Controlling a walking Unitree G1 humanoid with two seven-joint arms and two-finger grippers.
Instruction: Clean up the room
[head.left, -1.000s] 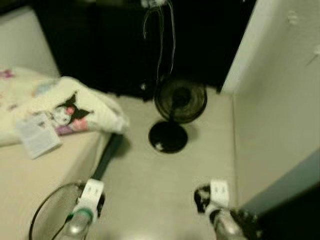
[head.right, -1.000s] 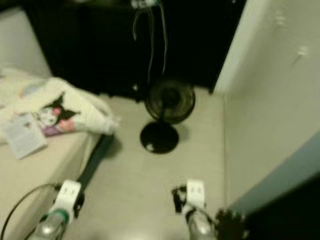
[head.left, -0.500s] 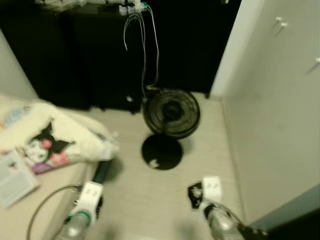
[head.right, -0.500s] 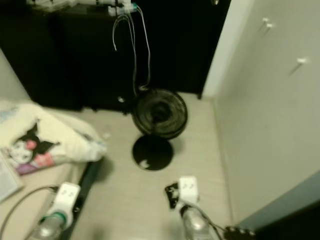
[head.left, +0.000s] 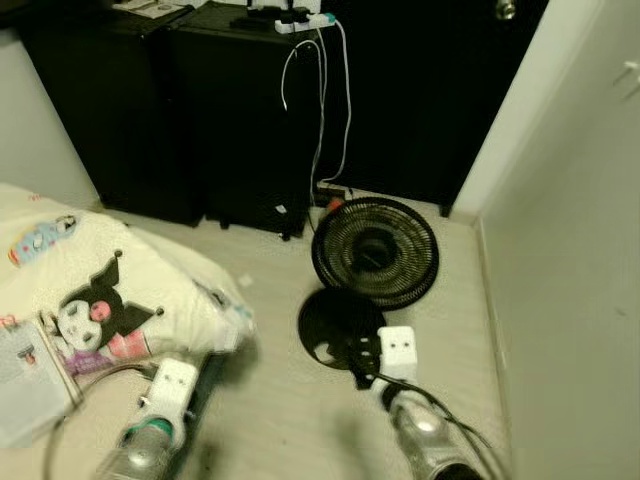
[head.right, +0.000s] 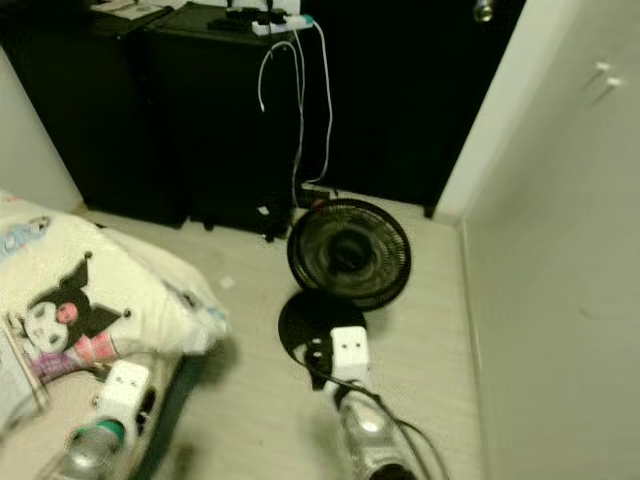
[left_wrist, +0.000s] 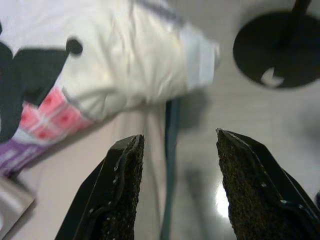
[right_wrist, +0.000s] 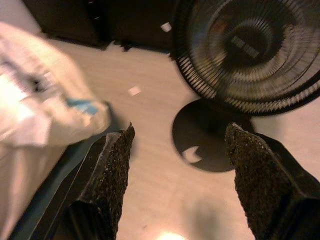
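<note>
So the camera swung again since half a second back: the black fan (head.left: 375, 251) sat around mid-frame then, now it's a bit lower and further right, and the tall black cabinets (head.left: 200, 110) behind it take up way more of the picture. The things themselves look like they stayed put, it's the head that moved. The right arm came forward though; its white wrist block now overlaps the fan's round base (head.left: 338, 326), where before it was well short of it.

The right tool (right_wrist: 176, 165) is spread wide open with nothing between the fingers, hanging over the floor (head.right: 440, 330) just in front of the fan's base. The left tool (left_wrist: 175, 185) is open too, empty, over the edge of the bed (left_wrist: 90, 190), on the opposite side of the fan's base.

Stuff to tidy: a cream cartoon-print blanket (head.left: 120, 300) is bunched on the bed, left of the fan, spilling over the mattress edge. A small scrap (head.right: 227, 283) lies on the floor between the blanket and the fan. A booklet (head.left: 25, 385) on the bed is cut off by the frame. White cables (head.left: 320, 110) dangle from a power strip (head.left: 300, 20) on top of the cabinet down behind the fan.
</note>
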